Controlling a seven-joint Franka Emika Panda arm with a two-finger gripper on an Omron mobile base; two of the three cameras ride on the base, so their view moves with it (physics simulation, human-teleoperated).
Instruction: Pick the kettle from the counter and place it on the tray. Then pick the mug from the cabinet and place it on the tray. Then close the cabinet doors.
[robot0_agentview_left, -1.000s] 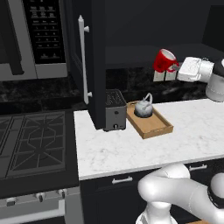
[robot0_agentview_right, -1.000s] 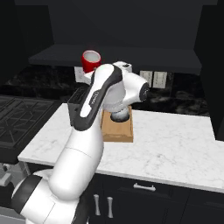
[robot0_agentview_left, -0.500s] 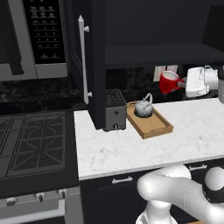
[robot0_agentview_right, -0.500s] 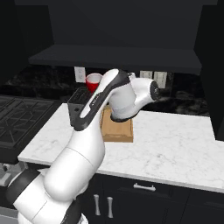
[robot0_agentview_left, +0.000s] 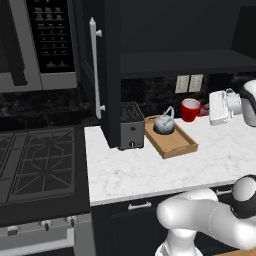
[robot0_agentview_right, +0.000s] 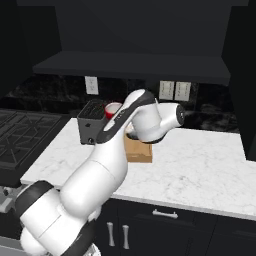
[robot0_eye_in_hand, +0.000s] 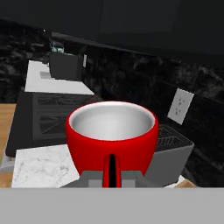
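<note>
Small silver-grey metal kettle occupies far end of shallow light-brown wooden tray; near end bare. Boxy black-and-silver toaster crowds tray's left side. Open black cabinet door juts over counter left of toaster. White marble countertop in front lies open.
</note>
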